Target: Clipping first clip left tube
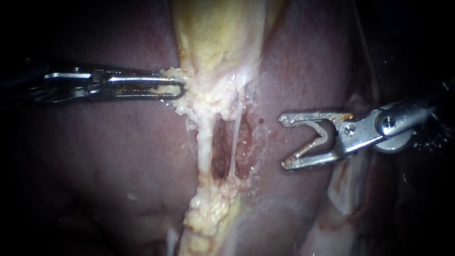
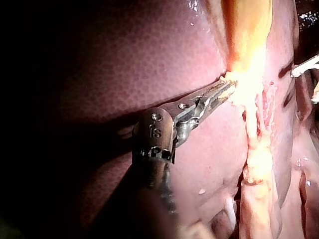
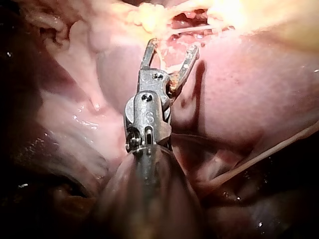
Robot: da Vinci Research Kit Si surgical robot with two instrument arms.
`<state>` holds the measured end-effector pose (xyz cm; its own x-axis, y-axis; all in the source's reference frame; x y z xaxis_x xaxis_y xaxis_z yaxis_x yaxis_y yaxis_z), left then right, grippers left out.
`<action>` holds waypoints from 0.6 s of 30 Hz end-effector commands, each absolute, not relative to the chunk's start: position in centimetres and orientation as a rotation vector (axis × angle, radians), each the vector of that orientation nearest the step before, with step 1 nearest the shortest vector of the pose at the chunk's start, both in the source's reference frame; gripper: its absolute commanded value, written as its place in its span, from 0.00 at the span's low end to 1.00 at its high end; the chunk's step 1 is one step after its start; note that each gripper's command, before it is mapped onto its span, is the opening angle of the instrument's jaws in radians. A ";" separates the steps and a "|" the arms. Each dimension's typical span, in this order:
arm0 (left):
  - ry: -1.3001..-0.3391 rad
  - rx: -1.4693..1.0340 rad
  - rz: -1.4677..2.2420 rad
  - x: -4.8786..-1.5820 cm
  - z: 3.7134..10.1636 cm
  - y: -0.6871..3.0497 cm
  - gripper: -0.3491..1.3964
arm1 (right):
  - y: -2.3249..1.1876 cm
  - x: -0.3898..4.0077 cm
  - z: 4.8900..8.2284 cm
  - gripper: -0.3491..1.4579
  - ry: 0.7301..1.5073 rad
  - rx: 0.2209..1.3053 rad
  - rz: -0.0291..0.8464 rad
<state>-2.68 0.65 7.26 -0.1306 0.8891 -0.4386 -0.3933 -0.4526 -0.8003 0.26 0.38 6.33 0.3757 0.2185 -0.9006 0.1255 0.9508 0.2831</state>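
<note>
Endoscope view: left instrument (image 1: 180, 89) is coming in from frame left, its pincer clamping tight on crumbly, pale fatty tissue (image 1: 189, 102) below the yellow gallbladder (image 1: 218, 38). The left tube (image 1: 204, 142), thick, white and glistening, is running down frame centre beside a thinner strand (image 1: 234, 140) over a reddish window. Right instrument (image 1: 284, 141) is hanging centre-right, its pincer gaping wide and carrying a pale V-shaped clip (image 1: 318, 135), clear of both tubes. Liver (image 1: 104, 156) is lying smooth and purple.

Left wrist view: the pincer is biting yellow-white fat.

Right wrist view: the wide pincer is pointing at the tubes just ahead, straddling neither.

Approach step, I judge; next calls for advancing until the clip spans the left tube alone.
</note>
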 end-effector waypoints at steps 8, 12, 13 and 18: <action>-0.666 -1.180 1.723 -2.37 6.80 0.79 0.00 | 0.38 0.26 6.33 0.47 1.190 0.329 0.061; -0.663 -1.192 1.699 -2.21 6.52 0.80 0.00 | 0.38 0.25 6.33 0.47 1.190 0.329 0.061; -0.666 -1.192 1.698 -2.19 6.47 0.80 0.00 | 0.38 0.25 6.33 0.47 1.190 0.329 0.061; -0.673 -1.188 1.688 -2.13 6.36 0.81 0.00 | 0.37 0.26 6.32 0.47 1.190 0.329 0.061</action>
